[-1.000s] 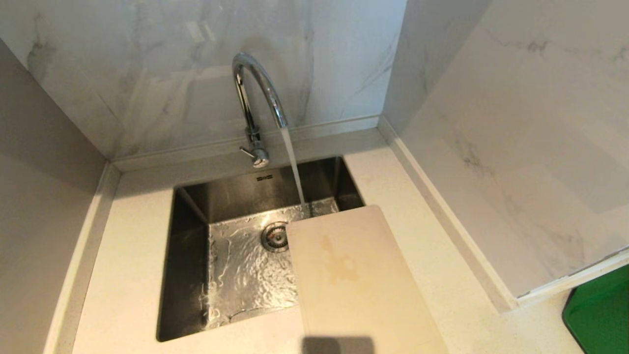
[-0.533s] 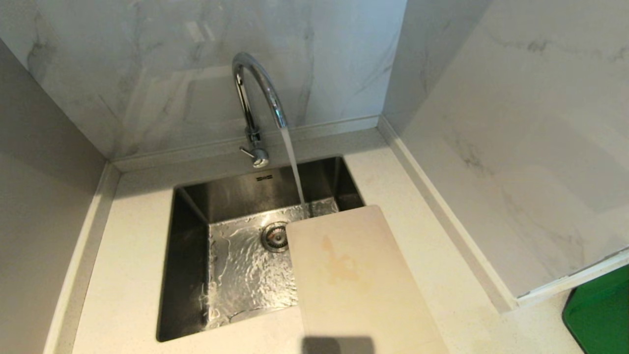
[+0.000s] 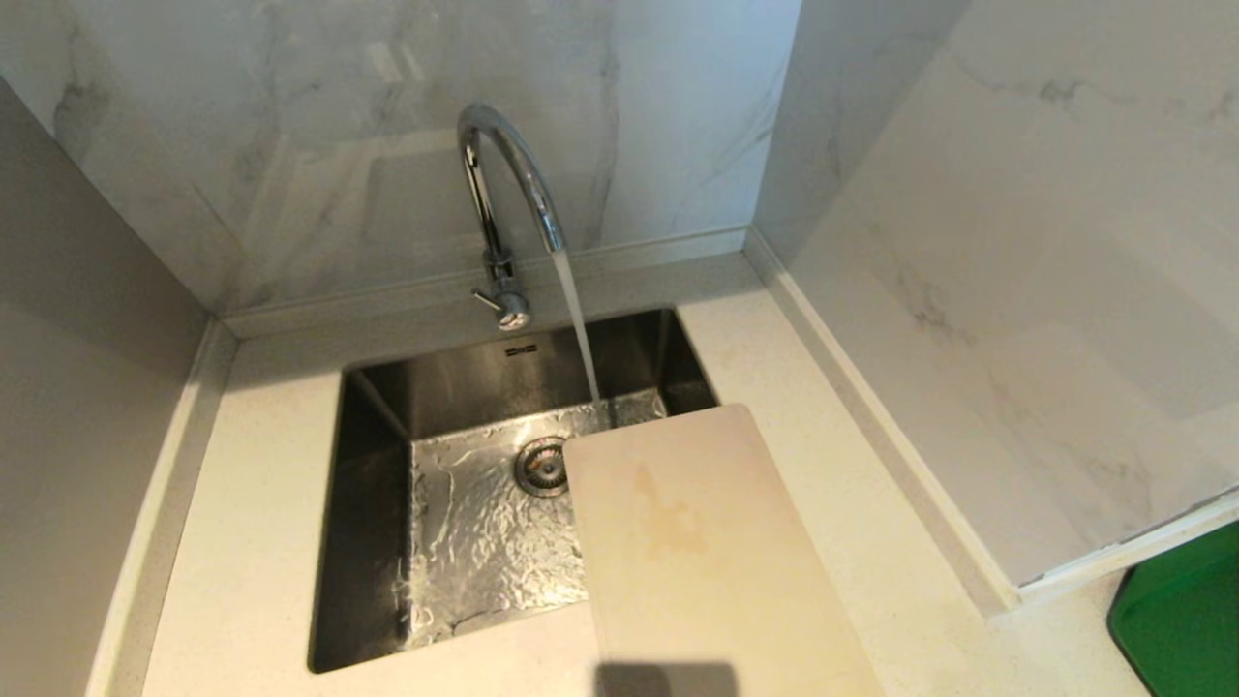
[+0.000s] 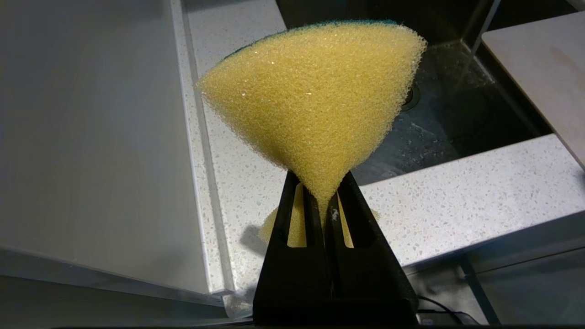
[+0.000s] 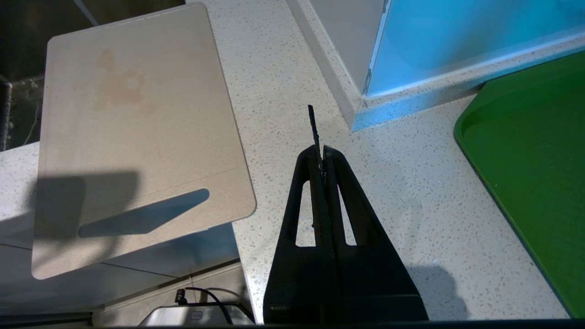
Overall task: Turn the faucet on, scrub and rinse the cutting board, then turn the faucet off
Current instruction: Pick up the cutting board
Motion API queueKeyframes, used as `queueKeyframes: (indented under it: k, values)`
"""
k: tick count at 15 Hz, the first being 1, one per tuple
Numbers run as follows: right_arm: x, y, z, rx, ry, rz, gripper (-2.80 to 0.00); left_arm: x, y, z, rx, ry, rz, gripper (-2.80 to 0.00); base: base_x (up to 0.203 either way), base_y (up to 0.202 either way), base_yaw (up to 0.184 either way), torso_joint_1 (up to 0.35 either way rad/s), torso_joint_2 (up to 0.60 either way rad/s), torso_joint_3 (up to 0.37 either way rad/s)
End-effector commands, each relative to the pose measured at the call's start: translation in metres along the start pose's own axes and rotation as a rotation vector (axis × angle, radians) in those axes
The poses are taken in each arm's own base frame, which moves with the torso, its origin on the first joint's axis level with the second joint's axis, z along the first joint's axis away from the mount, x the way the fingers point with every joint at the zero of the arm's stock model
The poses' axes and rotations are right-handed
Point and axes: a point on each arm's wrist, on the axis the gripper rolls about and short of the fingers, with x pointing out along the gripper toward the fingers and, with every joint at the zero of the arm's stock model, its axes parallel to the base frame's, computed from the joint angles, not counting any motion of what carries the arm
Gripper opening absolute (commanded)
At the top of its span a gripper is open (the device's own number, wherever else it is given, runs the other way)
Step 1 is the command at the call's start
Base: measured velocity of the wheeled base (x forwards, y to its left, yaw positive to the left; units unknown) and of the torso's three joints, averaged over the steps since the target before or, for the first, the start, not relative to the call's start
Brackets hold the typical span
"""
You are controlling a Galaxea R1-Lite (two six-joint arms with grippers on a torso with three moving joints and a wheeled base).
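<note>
1. The faucet (image 3: 508, 194) stands behind the sink (image 3: 373, 542), water running from its spout into the basin.
2. The cutting board (image 3: 697, 552) lies flat on the counter (image 3: 252, 542), its far corner jutting over the sink's right side.
3. The left gripper (image 4: 327, 194) pinches a yellow sponge (image 4: 315, 100) over the counter's front edge.
4. The right gripper (image 5: 322, 157) is clenched, holding nothing, beside the board, near a green tray (image 5: 530, 183).

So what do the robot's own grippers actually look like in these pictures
Both are matte black plastic. The left gripper and the right gripper each have two tapering jaws forming a narrow triangle, with a long slot cut through each. A thin black strip sticks out past the right one's tip. No arms show in the head view.
</note>
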Motion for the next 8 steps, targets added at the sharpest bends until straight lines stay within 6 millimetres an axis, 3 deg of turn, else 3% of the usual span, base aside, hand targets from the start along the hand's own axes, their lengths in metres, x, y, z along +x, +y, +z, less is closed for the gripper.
queueKeyframes:
  k: [1, 8]
  values:
    - [-0.0001, 0.0, 0.0, 0.001, -0.002, -0.001, -2.8, 0.0003, 0.0, -0.0003, 0.0, 0.003, 0.0, -2.8, 0.0, 0.0, 0.0, 0.0, 0.0, 0.0]
    - [-0.0001, 0.0, 0.0, 0.0, -0.002, 0.0, -2.8, 0.0003, 0.0, -0.0003, 0.0, 0.003, 0.0, -2.8, 0.0, 0.0, 0.0, 0.0, 0.0, 0.0]
